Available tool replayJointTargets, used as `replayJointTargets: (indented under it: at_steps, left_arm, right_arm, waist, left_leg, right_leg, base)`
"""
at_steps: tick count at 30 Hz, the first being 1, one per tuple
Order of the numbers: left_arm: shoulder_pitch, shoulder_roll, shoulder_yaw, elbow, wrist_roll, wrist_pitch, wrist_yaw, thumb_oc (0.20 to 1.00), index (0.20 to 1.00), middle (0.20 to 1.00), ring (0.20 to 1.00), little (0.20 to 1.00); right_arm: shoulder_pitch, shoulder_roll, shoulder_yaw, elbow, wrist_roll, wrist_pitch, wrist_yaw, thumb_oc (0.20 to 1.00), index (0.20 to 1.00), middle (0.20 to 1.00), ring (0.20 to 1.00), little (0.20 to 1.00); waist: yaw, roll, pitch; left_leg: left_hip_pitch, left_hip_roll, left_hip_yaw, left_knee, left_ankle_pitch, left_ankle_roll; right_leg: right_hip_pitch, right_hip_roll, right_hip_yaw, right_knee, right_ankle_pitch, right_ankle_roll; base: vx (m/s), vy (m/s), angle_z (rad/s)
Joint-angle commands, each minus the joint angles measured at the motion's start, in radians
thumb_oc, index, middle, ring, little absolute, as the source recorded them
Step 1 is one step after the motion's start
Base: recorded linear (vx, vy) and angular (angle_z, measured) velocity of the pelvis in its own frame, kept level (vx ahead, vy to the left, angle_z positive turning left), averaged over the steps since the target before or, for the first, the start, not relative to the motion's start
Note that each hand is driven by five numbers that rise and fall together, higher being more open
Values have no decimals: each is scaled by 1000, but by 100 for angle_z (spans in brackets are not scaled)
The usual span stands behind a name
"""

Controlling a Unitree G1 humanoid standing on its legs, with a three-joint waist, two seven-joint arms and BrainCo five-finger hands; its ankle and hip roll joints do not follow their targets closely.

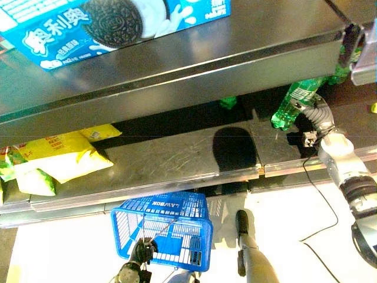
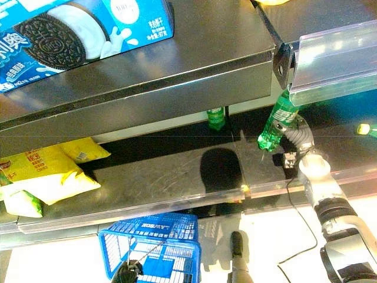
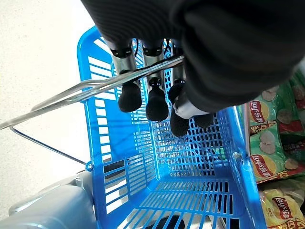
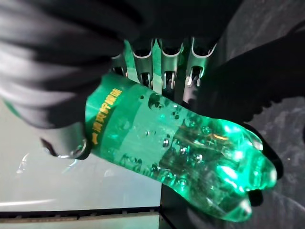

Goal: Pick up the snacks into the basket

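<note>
Spanning the whole scene, the dark metal store shelving (image 1: 177,159) carries the stock on two levels: a blue cardboard biscuit box (image 1: 112,23) lies on the upper shelf, and yellow crinkled snack bags (image 1: 59,156) lie on the lower shelf at the robot's left. Below the shelf edge hangs the blue plastic slatted basket (image 1: 171,230) with its wire handle (image 3: 95,88); nothing can be seen lying on the visible part of its floor. The left hand (image 3: 147,98) has its fingers curled under that wire handle and carries the basket. At the right end of the lower shelf, the right hand (image 4: 162,64) is wrapped round the green translucent plastic drinks bottle (image 4: 176,148), fingers curled across its body, the bottle tilted with its base toward the shelf front.

Judgement: the step in hand is lifting the bottle clear for transfer to the basket. To do it well, the hold should be kept firm on the smooth wall, the bottle drawn outward under the upper shelf lip before lowering, and the basket held level beneath.
</note>
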Motion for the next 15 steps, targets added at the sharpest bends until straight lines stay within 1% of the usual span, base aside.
replayJointTargets:
  at_steps: [1,4,7,10,13,14,15]
  left_arm:
    - [49,74,-29,27,7,-4,28,200,200,200,200,200]
    - [47,72,-27,29,3,-4,28,200,200,200,200,200]
    - [45,70,-21,30,2,-1,28,200,200,200,200,200]
    - [39,69,-12,26,8,1,28,200,200,200,200,200]
    - [31,68,2,19,16,6,30,200,200,200,200,200]
    - [32,69,1,18,16,6,30,200,200,200,200,200]
    - [26,66,13,15,21,10,31,200,200,200,200,200]
  right_arm:
    - [-11,11,13,-23,17,-66,-3,200,200,200,200,200]
    - [-2,22,9,-33,47,-68,5,200,200,200,200,200]
    - [32,44,2,-82,90,-70,27,200,200,200,200,200]
    - [105,68,-7,-190,140,-75,62,200,200,200,200,200]
    - [193,100,-42,-314,221,-96,101,200,200,200,200,200]
    - [196,100,-44,-316,221,-95,101,200,200,200,200,200]
    - [249,125,-59,-404,270,-109,125,200,200,200,200,200]
  waist:
    - [24,-64,-51]
    - [24,-64,-50]
    - [21,-66,-50]
    - [14,-71,-50]
    - [8,-77,-53]
    - [8,-78,-53]
    - [4,-84,-54]
  left_leg:
    - [-77,-3,-34,47,6,-15]
    - [-76,-4,-34,47,6,-14]
    - [-75,-4,-35,47,6,-14]
    - [-75,-2,-34,48,5,-13]
    - [-75,-1,-33,54,1,-12]
    - [-75,-1,-33,54,1,-12]
    - [-75,0,-33,58,-2,-11]
  right_leg:
    - [9,-45,66,150,-181,130]
    - [10,-45,68,148,-180,130]
    - [12,-44,68,147,-180,129]
    - [13,-44,68,146,-179,130]
    - [16,-44,68,146,-179,131]
    - [16,-44,68,146,-179,131]
    - [17,-44,69,146,-178,132]
  base:
    - [0,0,0]
    - [0,0,0]
    - [0,0,0]
    - [0,0,0]
    - [0,0,0]
    - [0,0,0]
    - [0,0,0]
